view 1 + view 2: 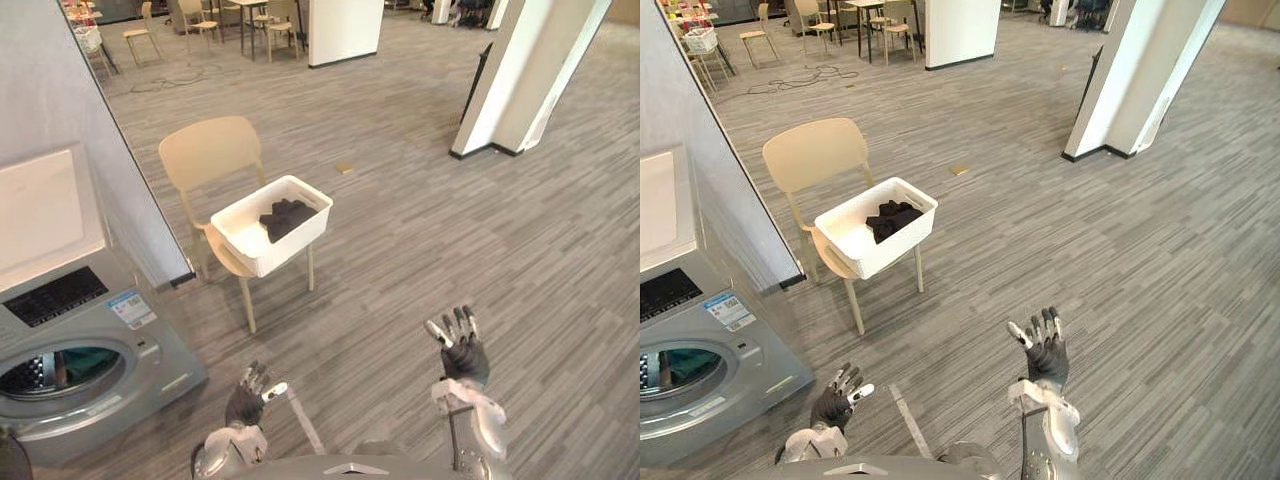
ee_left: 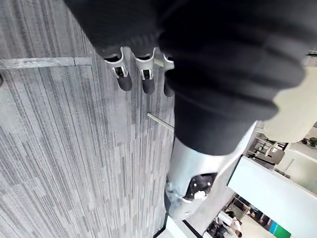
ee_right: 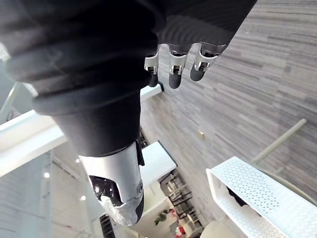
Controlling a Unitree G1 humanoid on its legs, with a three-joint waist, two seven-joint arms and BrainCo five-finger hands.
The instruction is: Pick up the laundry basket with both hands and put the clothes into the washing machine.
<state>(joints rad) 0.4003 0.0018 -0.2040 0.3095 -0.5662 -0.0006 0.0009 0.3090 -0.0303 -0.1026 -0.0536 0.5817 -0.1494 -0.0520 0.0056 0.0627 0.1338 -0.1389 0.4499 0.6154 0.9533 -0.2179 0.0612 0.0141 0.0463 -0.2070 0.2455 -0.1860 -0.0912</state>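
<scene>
A white laundry basket with dark clothes in it sits on the seat of a beige chair. The grey washing machine stands at the left, its round door facing me. My left hand hangs low near the bottom of the eye views, fingers straight, holding nothing. Further right, my right hand is raised with its fingers straight and spread, empty. Both hands are well short of the basket.
A grey wall panel rises behind the machine. A white pillar stands at the back right and another white block at the back. More chairs and a table are far off. Grey plank floor lies around the chair.
</scene>
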